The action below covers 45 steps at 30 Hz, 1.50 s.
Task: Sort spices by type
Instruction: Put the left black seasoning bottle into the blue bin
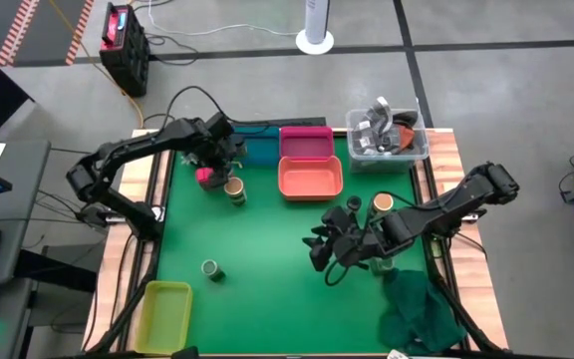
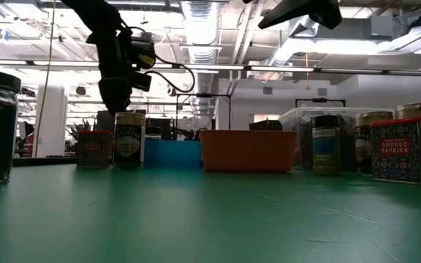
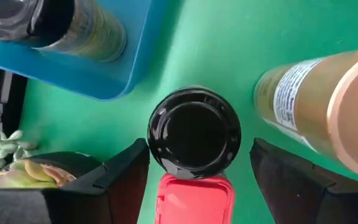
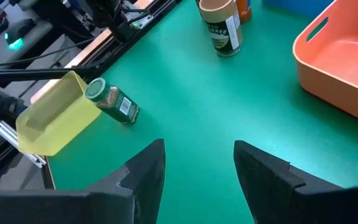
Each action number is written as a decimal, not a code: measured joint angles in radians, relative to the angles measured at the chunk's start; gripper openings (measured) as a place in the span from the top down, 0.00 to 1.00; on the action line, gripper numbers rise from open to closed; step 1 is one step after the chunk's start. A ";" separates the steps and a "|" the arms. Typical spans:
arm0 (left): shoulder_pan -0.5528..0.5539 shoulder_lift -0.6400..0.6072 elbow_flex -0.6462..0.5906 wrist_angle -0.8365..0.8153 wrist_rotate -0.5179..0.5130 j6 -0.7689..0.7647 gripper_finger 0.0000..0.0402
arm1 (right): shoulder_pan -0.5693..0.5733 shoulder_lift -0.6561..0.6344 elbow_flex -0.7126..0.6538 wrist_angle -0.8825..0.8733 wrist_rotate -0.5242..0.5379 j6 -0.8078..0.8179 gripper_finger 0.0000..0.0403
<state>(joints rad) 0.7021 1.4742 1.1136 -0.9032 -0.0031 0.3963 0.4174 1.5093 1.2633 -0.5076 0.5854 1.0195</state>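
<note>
From above, the left gripper [image 1: 215, 158] hangs over a pink box [image 1: 205, 178] beside the blue tray [image 1: 259, 152]; one tan-topped jar [image 1: 234, 190] stands nearby, a second [image 1: 383, 203] by the right gripper [image 1: 329, 242]. One green-topped jar [image 1: 211, 270] stands near the yellow tray [image 1: 164, 315].

At table level, two red boxes, at least five jars.

The left wrist shows fingers [image 3: 120, 180] apart, flanking one dark jar [image 3: 194, 132], not gripping.

The right wrist shows fingers [image 4: 145, 171] apart, empty, above the green mat [image 4: 191, 106].
</note>
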 joint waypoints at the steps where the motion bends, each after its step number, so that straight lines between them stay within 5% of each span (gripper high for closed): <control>1: 0.000 0.000 -0.003 0.004 0.000 -0.001 0.33 | -0.001 0.000 0.000 0.000 0.000 0.000 0.46; 31: 0.000 0.000 -0.006 0.097 -0.038 -0.214 0.34 | -0.001 0.000 0.000 0.024 0.002 -0.007 0.46; 45: 0.000 0.000 -0.005 0.086 -0.039 -0.214 0.52 | -0.001 0.000 0.000 0.025 0.002 -0.007 0.46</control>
<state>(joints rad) 0.7021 1.4738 1.1088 -0.8171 -0.0418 0.1825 0.4160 1.5097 1.2633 -0.4828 0.5877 1.0128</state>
